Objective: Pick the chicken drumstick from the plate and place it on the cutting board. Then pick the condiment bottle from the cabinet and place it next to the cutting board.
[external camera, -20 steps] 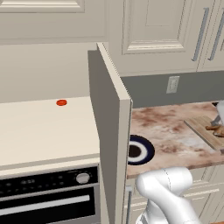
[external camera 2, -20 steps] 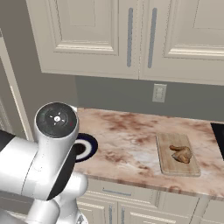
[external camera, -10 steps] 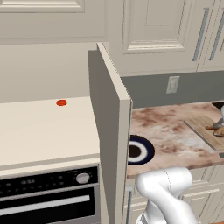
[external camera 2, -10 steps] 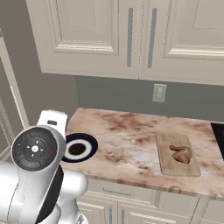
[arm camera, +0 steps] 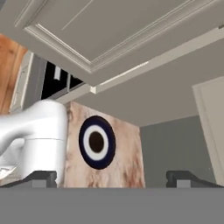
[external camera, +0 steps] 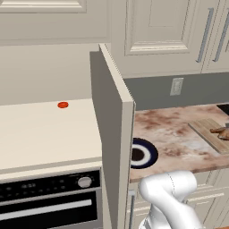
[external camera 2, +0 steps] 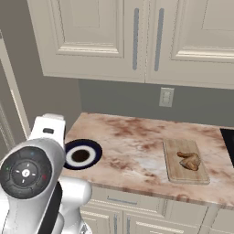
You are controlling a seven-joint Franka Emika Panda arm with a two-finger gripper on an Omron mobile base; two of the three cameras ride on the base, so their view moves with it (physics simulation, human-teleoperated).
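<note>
The chicken drumstick [external camera 2: 189, 160] lies on the tan cutting board [external camera 2: 176, 171], which sits at the right of the marbled counter; both also show at the right edge of the left base view, drumstick [external camera: 221, 131] on cutting board [external camera: 205, 127]. The navy-rimmed plate [external camera 2: 94, 148] stands bare near the counter's left end, plate [external camera: 151, 154], plate [arm camera: 97, 142]. My gripper [arm camera: 113, 178] is open, its tips far apart with nothing between them, facing the plate and the counter's end. The cabinet [external camera: 44, 129] has its door [external camera: 112, 134] swung open. The condiment bottle is the small red thing inside.
The small red condiment bottle lies on the cabinet's cream shelf. An oven front [external camera: 49, 201] sits below it. Closed wall cabinets [external camera 2: 137, 41] hang over the counter, and an outlet [external camera 2: 166, 97] is on the grey wall. My arm [external camera: 170, 197] rises in front of the counter.
In the right base view my arm's big joint has sunk down and left, uncovering the plate. Plate, drumstick and board have not moved.
</note>
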